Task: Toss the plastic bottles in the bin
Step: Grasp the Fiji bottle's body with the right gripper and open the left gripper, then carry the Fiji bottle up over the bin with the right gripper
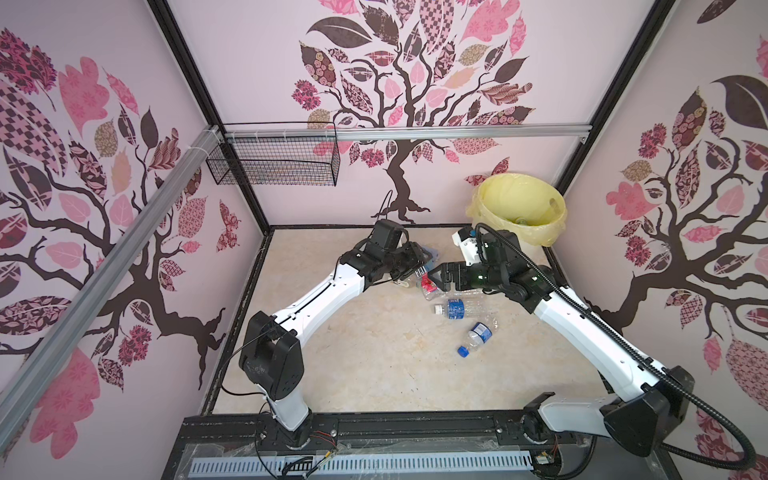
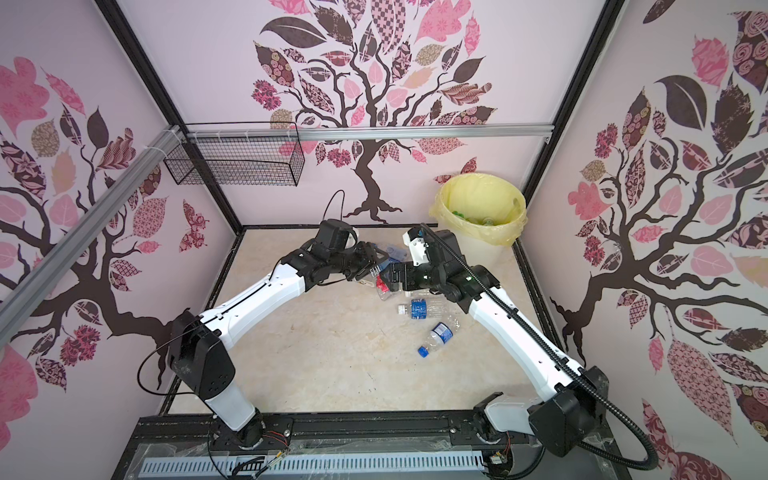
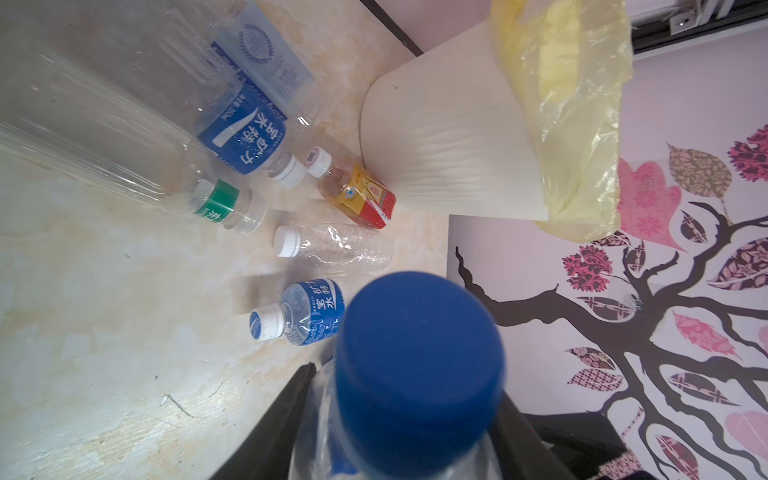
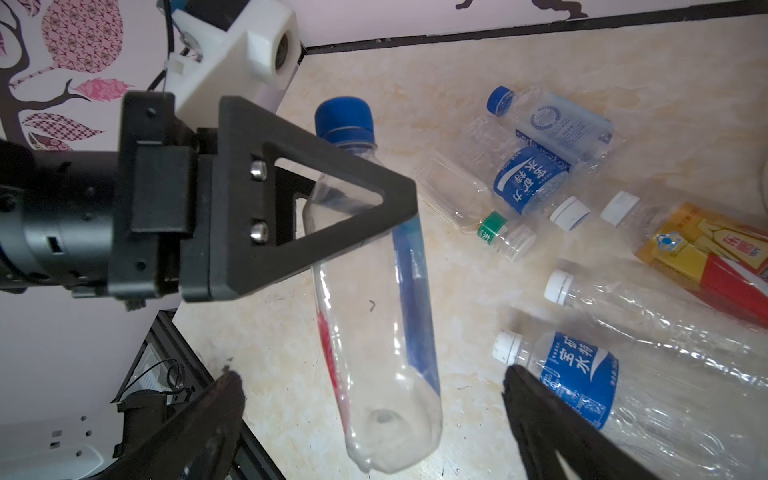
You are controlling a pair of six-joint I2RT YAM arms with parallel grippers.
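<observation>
While left jaws pinch smooth clear blue-capped bottle (image 4: 374, 332), right jaws spread wide.

In both top views the right arm (image 1: 498, 266) covers the bottles (image 3: 241, 137) by the bin (image 1: 519, 195); what lies inside the bin is too small for you to tell; the left wrist view shows the blue-capped bottle (image 3: 419, 374) blurry, its body running off the edge; the right wrist view cuts off the red-gold bottle (image 4: 706, 257).
</observation>
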